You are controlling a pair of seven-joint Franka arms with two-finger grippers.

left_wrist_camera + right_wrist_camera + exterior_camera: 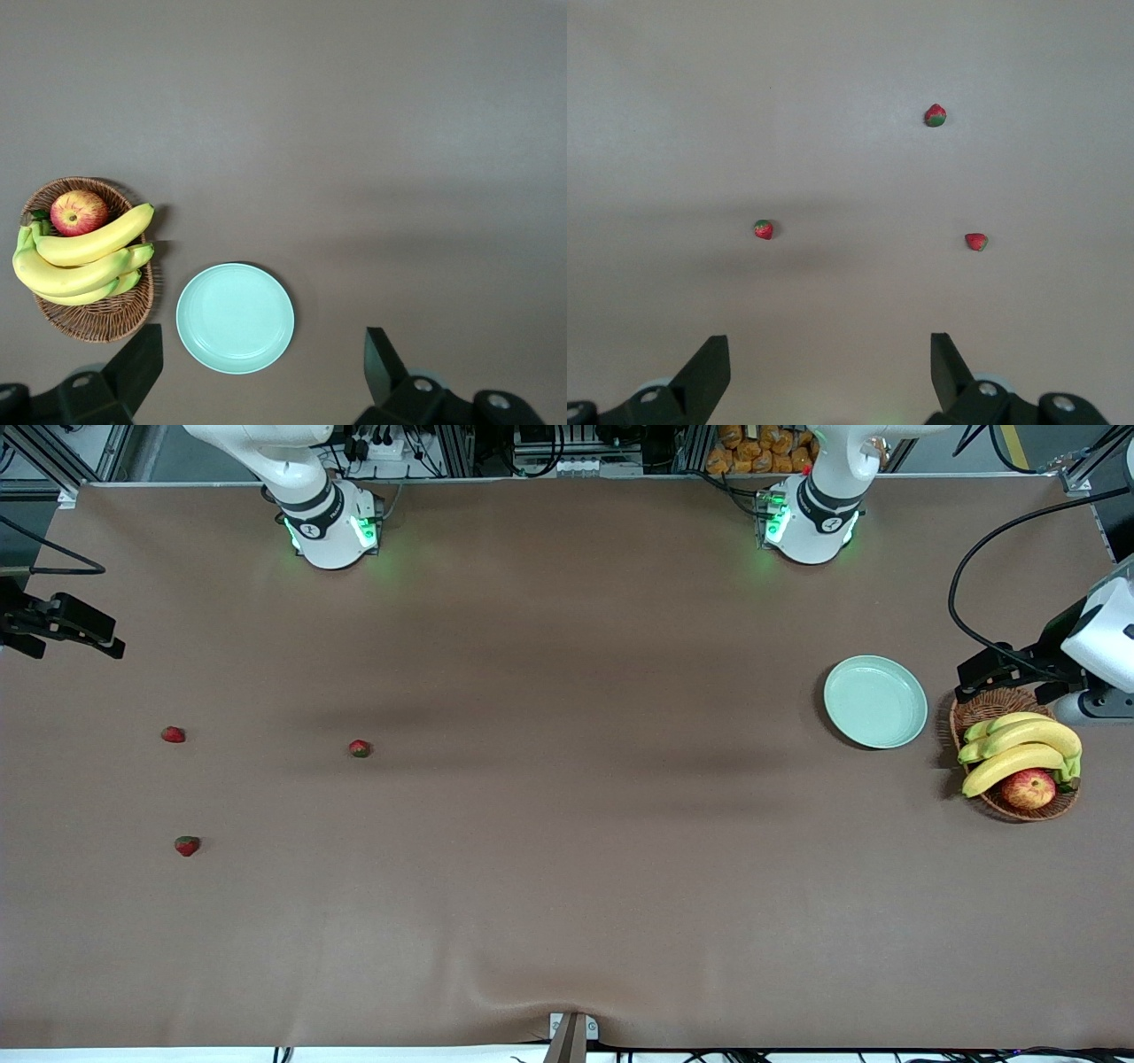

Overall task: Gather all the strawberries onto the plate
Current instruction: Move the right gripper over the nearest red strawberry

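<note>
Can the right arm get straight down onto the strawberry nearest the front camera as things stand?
Probably yes. That strawberry lies alone on bare table at the right arm's end, apart from the other two strawberries. The right gripper is open at that end of the table, with nothing in between.

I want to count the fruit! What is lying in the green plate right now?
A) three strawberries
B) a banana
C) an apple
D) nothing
D: the plate shows only its bare green inside, while the three strawberries lie on the table toward the right arm's end.
</note>
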